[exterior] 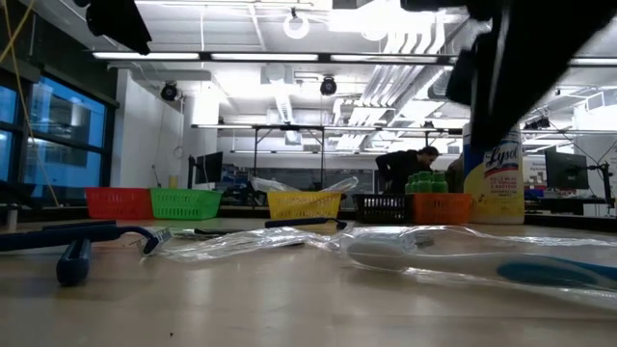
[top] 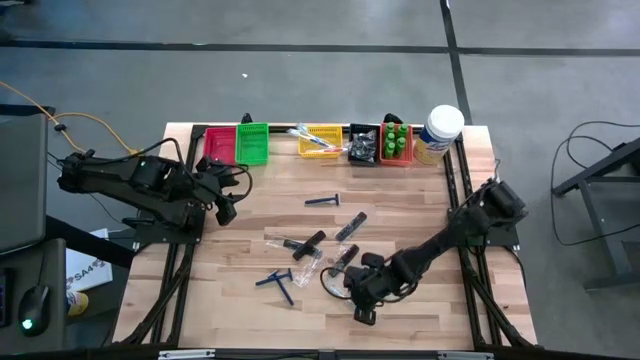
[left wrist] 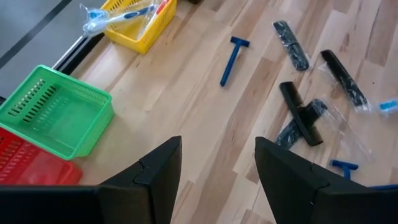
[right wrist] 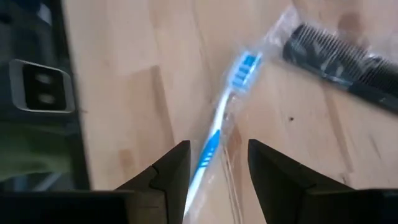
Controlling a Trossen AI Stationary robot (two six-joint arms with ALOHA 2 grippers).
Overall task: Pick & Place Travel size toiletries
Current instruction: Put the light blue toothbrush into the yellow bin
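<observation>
5 mesh bins [top: 251, 141] along the counter's [top: 420, 210] far edge, 1 white jar [top: 438, 133], 3 blue razors [top: 322, 201], 2 arms, 2 tools

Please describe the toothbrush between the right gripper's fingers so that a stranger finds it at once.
On the wooden table, look at the near side, where the right gripper hangs open. Between its fingers lies the toothbrush: white and blue, in clear wrap, unlike the black comb beside it.

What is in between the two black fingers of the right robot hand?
A clear-wrapped toothbrush with a blue and white handle lies on the table between the right gripper's open fingers. The right wrist view shows it.
</observation>
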